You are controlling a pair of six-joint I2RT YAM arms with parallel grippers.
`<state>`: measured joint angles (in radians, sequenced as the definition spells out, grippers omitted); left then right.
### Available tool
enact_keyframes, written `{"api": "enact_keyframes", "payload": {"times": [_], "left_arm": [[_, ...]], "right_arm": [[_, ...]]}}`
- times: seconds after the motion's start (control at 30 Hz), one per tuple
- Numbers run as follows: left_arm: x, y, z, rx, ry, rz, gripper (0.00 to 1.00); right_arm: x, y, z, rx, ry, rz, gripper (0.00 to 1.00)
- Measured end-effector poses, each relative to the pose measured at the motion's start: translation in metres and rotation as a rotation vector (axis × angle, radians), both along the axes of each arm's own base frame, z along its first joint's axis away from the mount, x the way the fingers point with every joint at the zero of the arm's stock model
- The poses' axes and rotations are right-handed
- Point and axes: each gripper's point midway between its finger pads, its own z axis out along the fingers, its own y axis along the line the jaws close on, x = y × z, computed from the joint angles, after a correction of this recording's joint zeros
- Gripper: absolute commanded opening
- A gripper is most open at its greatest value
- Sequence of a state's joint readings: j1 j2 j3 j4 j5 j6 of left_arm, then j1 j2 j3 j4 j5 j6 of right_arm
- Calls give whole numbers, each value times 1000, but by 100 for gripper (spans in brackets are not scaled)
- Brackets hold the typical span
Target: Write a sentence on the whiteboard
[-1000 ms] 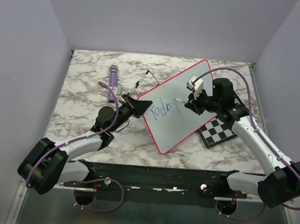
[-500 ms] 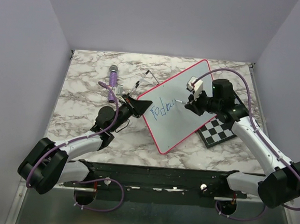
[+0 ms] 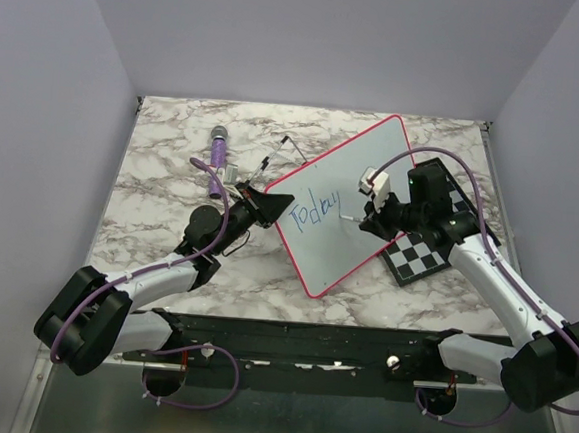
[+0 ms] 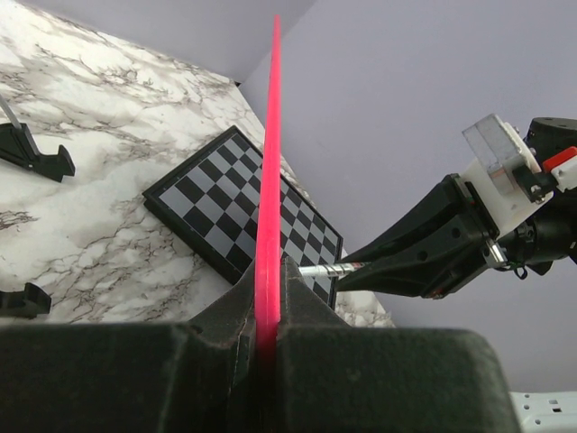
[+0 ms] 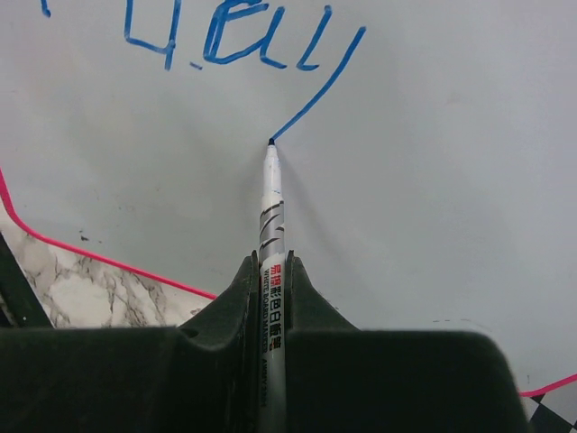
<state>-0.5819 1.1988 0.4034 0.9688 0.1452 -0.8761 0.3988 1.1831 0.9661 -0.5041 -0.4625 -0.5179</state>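
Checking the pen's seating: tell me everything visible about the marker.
The marker is a slim white pen with grey bands, a red label patch with printed lettering and a fine dark tip. The right tool is shut on its barrel, the front part sticking straight out. The tip touches the whiteboard at the end of the blue tail of the last letter of the sentence.
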Motion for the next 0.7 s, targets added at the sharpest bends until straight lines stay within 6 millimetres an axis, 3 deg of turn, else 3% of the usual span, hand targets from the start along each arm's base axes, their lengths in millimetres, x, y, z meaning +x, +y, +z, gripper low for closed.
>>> {"api": "enact_keyframes", "payload": {"times": [0.43, 0.7], "left_arm": [[0, 0, 0, 0, 0, -2, 0], [0, -1, -1, -1, -3, -5, 0]], "right_arm": [[-17, 3, -9, 7, 68, 50, 1], [-14, 7, -4, 16, 73, 58, 1]]}}
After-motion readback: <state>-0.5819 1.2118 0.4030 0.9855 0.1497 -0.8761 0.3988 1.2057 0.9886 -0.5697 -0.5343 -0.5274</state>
